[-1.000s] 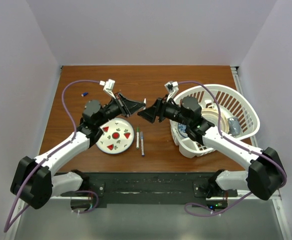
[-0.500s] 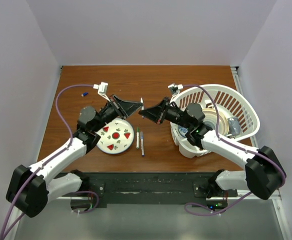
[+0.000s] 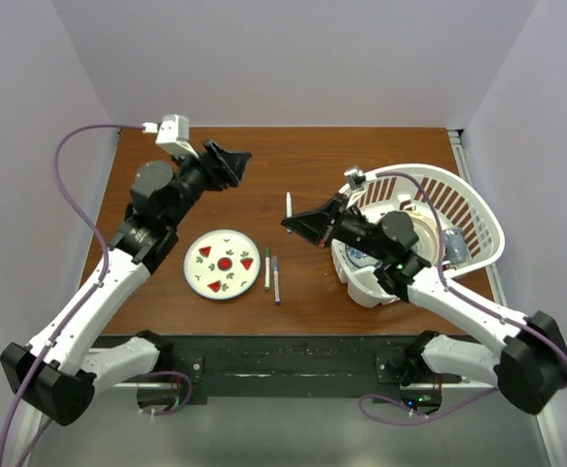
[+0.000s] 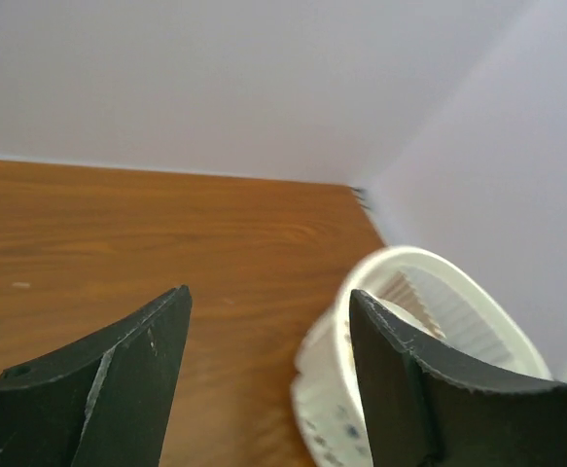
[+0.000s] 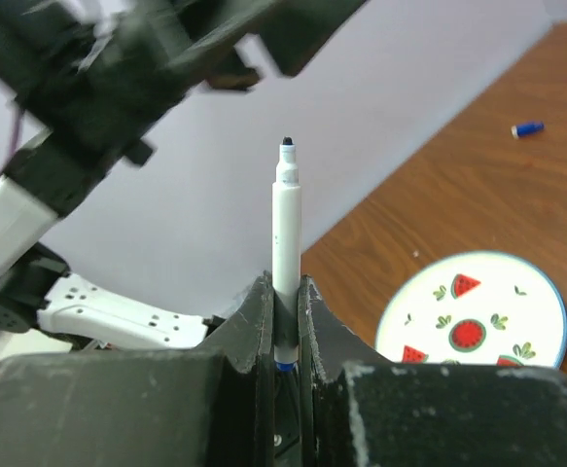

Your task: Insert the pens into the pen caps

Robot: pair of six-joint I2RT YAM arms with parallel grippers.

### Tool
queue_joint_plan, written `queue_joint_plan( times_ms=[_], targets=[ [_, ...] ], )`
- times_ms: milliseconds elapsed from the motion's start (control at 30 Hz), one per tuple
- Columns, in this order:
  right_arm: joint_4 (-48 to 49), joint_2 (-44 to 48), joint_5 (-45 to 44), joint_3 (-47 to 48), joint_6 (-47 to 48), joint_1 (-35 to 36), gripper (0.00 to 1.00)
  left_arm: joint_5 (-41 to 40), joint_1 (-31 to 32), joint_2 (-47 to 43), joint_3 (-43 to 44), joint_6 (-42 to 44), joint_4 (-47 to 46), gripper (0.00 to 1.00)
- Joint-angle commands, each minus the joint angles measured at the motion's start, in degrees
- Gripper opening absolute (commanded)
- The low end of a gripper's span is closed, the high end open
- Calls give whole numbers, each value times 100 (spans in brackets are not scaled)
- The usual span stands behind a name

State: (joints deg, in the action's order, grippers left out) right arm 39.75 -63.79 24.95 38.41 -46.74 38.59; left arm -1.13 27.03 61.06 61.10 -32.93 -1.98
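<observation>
1. Pens are found in two places. One white-barrelled, dark-tipped pen [image 5: 285, 219] is clamped upright in the right gripper [image 5: 285, 284], above the brown wooden table [image 3: 361, 161], between the round white plate with red watermelon marks [image 3: 190, 265] and the white slatted plastic basket [image 3: 478, 209]. Two more thin pens [image 3: 267, 272] lie side by side just right of the plate.
2. The left gripper [image 4: 268, 302] is raised over the table's far left, its jaws wide and empty.
3. A small blue tube cap [image 5: 528, 128] lies well beyond the plate.
4. Risks are judged as follows:
   - The tiny cap could be flicked away or pinched askew, so that tip and cap would meet off-axis.
   - The thin barrel could be twisted within its narrow grip.
5. No brand, label or writing can be read.
</observation>
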Motion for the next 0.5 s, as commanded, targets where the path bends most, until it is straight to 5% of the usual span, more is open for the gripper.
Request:
queue_joint_plan(
  times_ms=[0,133,267,467],
  targets=[
    [-484,630,-245,78,568,-9,0,-646,-1294,694,490,884,1165,70],
    [-933,964,-219,228,833,-9,0,-1108,-1919,1592,595,1429,1164,69],
    [-1048,1254,-227,140,939,-9,0,-426,-3243,2217,536,-295,1061,68],
    [-1391,1308,-183,237,1132,-9,0,-1064,-3485,3049,489,-866,540,64]
  ],
)
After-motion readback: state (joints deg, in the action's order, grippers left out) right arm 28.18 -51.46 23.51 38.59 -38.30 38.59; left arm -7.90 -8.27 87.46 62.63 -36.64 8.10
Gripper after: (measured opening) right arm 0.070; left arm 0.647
